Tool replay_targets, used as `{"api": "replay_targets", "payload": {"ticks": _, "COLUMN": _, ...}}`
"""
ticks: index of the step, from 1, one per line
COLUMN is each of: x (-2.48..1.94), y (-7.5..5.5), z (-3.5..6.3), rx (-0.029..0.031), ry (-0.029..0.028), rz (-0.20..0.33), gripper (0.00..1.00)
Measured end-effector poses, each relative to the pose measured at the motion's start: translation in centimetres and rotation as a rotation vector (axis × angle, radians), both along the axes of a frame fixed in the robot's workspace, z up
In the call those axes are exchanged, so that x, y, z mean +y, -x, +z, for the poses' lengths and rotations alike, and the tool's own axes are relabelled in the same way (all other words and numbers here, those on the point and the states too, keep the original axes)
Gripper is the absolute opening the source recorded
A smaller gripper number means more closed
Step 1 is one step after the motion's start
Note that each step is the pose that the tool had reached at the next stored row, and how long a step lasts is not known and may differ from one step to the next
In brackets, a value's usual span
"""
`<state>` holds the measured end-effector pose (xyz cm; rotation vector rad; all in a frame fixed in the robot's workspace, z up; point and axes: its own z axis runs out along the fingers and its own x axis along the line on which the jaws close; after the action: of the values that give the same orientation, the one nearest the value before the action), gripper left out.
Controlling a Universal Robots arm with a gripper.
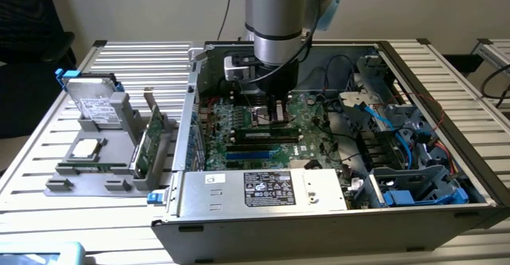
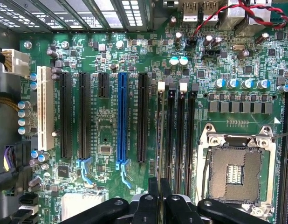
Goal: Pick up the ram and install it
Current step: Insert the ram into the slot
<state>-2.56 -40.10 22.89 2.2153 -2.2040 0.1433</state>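
My gripper (image 1: pixel 275 119) reaches down into the open computer case (image 1: pixel 187 98), over the motherboard (image 2: pixel 111 126). Its black fingers (image 2: pixel 153 189) stand close together, shut on the ram (image 1: pixel 267 135). In the exterior view the ram is a long dark stick with a pale label, standing upright just below the fingers. In the wrist view the ram (image 2: pixel 160 130) appears edge-on as a thin line. It runs along the first of the memory slots (image 2: pixel 181 130), the one nearest the blue slot (image 2: pixel 121 116). I cannot tell how deep it sits in the slot.
An empty processor socket (image 2: pixel 237 168) lies beside the memory slots. A power supply (image 1: pixel 271 188) fills the case's near side, with blue drive bays (image 1: pixel 414 190) and cables on the exterior view's right. Outside, a grey fixture (image 1: pixel 104 163) holds a hard drive (image 1: pixel 95 104) and an expansion card (image 1: pixel 147 139).
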Motion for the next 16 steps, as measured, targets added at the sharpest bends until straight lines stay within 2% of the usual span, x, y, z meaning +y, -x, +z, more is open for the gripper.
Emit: {"api": "replay_targets", "payload": {"ticks": 16, "x": 0.07, "y": 0.0, "z": -0.03, "rx": -0.0013, "ry": 0.0002, "rz": 0.007, "gripper": 0.13}}
